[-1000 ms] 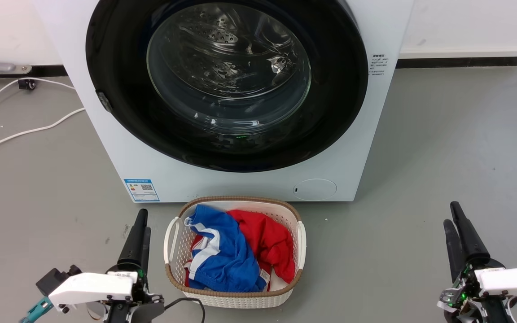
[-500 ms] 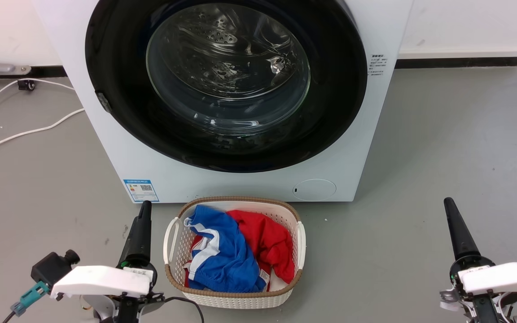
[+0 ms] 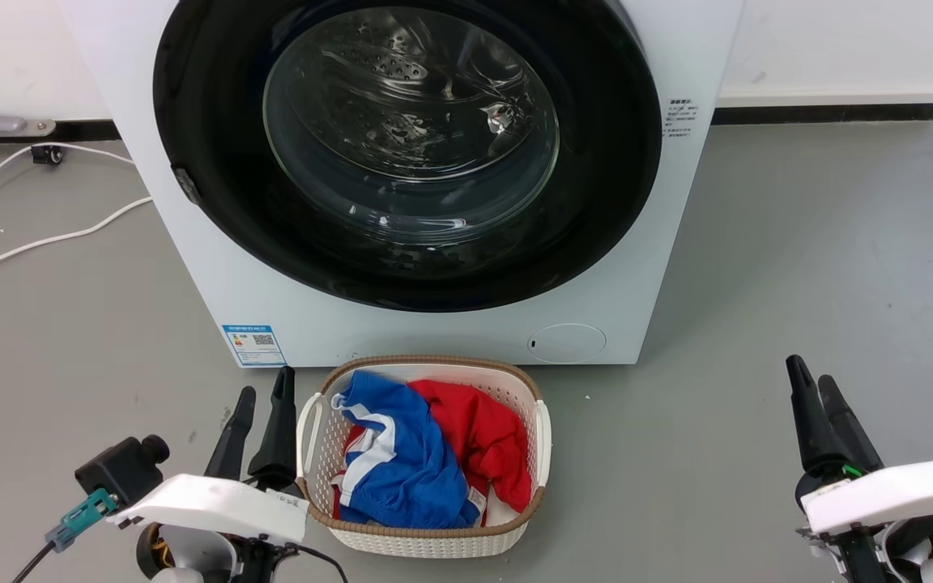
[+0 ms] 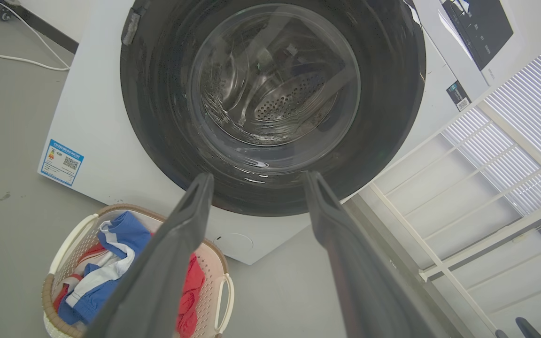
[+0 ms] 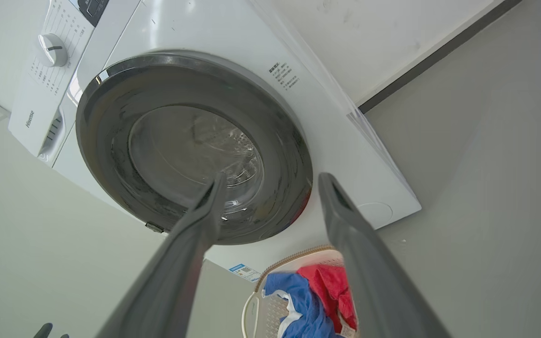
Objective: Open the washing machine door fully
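Washing machine door (image 3: 408,154): top cut off at upper frame edge. Blue label (image 3: 254,345), lower left of machine: print too small to read.

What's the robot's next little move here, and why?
Probably lift the left claw toward the rim of the washing machine door, perhaps at the small grey tab on its left edge. The door sits shut, flush with the machine, and both open claws, the right claw included, hang low, well short of it.
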`<state>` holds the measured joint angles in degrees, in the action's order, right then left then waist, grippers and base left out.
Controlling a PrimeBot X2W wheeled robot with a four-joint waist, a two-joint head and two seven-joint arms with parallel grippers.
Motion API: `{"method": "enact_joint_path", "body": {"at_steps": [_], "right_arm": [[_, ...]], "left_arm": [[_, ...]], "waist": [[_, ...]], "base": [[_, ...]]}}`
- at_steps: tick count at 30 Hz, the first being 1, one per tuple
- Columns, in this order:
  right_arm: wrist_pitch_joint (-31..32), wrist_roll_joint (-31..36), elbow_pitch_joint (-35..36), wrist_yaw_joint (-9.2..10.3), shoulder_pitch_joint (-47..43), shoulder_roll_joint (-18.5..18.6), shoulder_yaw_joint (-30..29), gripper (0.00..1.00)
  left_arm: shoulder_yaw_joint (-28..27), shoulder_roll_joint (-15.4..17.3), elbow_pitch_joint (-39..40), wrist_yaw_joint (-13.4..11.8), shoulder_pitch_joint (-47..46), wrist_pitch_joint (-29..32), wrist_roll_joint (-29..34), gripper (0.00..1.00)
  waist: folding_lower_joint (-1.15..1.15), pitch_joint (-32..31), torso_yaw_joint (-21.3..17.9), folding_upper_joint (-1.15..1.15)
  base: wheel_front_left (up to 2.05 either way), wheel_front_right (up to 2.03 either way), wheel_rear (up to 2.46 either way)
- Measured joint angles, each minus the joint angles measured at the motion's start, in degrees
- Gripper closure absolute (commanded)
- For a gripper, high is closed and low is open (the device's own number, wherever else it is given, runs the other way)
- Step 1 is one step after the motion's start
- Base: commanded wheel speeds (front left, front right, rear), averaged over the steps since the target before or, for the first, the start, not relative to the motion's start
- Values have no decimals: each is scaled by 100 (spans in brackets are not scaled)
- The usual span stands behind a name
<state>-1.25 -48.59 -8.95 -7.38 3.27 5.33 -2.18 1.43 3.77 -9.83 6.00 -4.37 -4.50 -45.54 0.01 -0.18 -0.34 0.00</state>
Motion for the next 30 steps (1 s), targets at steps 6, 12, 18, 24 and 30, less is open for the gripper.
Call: {"method": "enact_joint_path", "body": {"at_steps": [6,12,18,24,30], "right_arm": [[-9,632,81,-1,1,-1,2,0],[-20,1170,155,-1,-2,-1,-13,0],[3,1697,246,-1,-4,-3,-32,0],[11,2212,320,-1,-16,-20,-35,0],[29,2652,385,-1,-38,-43,-30,0]], "left_arm": [[80,88,7,-90,-9,-109,553,0],[189,160,12,-156,-18,-211,1045,0],[296,243,-1,-248,-41,-305,1473,0],[392,305,-15,-322,-56,-389,1860,0],[469,377,-56,-407,-74,-483,2212,0]], "waist": [[0,-8,-11,0],[0,-19,-9,0],[0,-20,-11,0],[0,-24,-22,0],[0,-22,-29,0]], "base": [[0,0,0],[0,0,0],[0,0,0],[0,0,0],[0,0,0]]}}
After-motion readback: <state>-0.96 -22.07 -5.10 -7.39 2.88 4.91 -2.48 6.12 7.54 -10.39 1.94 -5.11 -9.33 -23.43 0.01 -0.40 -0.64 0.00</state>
